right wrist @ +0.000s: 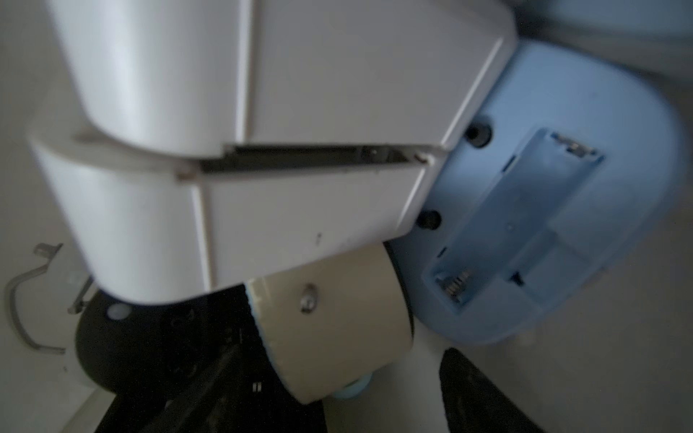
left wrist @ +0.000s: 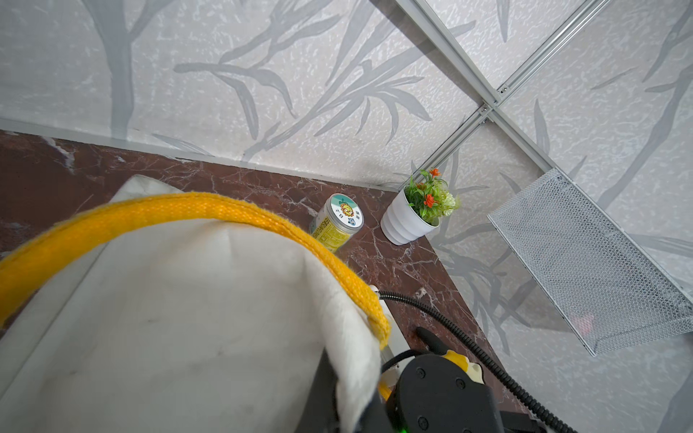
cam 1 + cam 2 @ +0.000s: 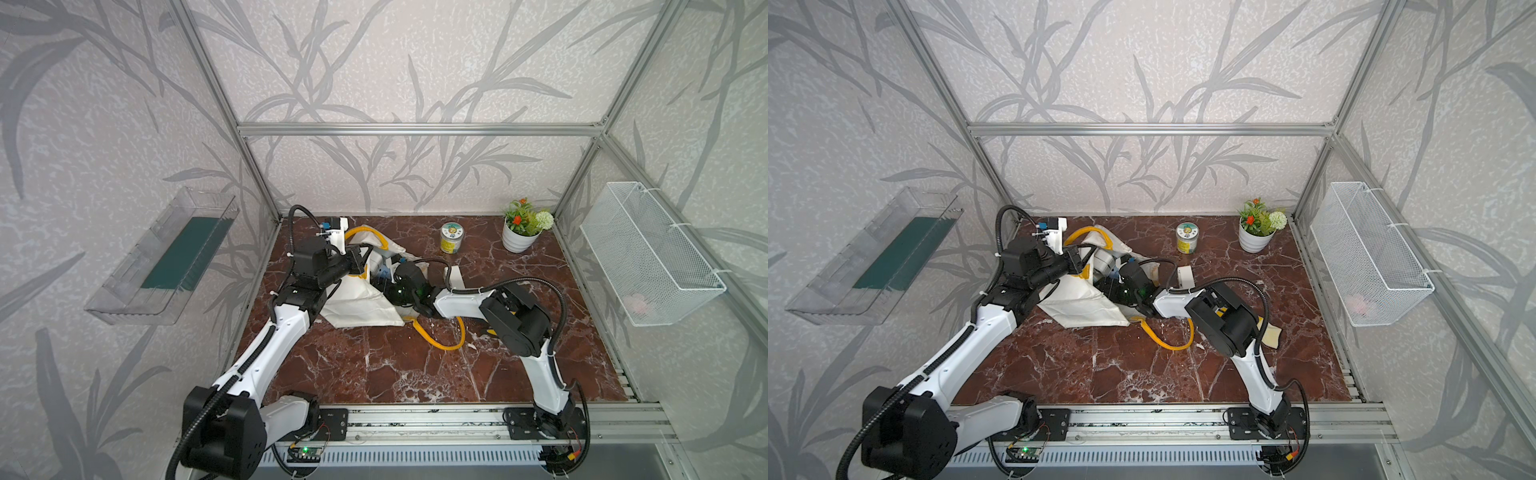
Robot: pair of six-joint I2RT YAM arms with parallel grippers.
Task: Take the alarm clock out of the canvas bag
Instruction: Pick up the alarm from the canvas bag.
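Red-brown marble tabletop point(image 3: 415, 374) inside an aluminium frame, with leaf-print walls on three sides. Clear tray point(image 3: 166, 257) hangs on the wall past the left edge, and a wire basket point(image 3: 648, 253) on the wall past the right edge.

Canvas bag point(image 3: 361, 303) lies on its side, crumpled, in the back-left part of the tabletop, mouth turned toward the right edge. One yellow handle point(image 3: 358, 228) arches up near the back edge. The other handle point(image 3: 436, 345) loops flat on the marble toward the centre.

Left gripper point(image 3: 359, 262) is pinched shut on the bag's rim beside a handle root. The left wrist view shows canvas draped over a finger point(image 2: 318, 390).

Right gripper point(image 1: 345, 352) reaches into the bag's mouth, jaws spread wide. The right wrist view is blurred. It shows the alarm clock point(image 1: 562, 195), pale blue and rounded, back toward the camera with the battery bay uncovered, lying on the canvas inside the bag. A white casing point(image 1: 262, 150) overlaps it. A beige cylinder point(image 1: 330, 326) sits between the black fingers point(image 1: 483, 397), partly covered by that casing. Cannot tell whether the cylinder belongs to the clock. Nothing clamped, as far as the view shows.

Tin point(image 3: 450, 237) with a printed lid stands upright near the back edge, right of centre. Potted plant point(image 3: 521, 232) stands in the back-right corner, well apart from the bag.
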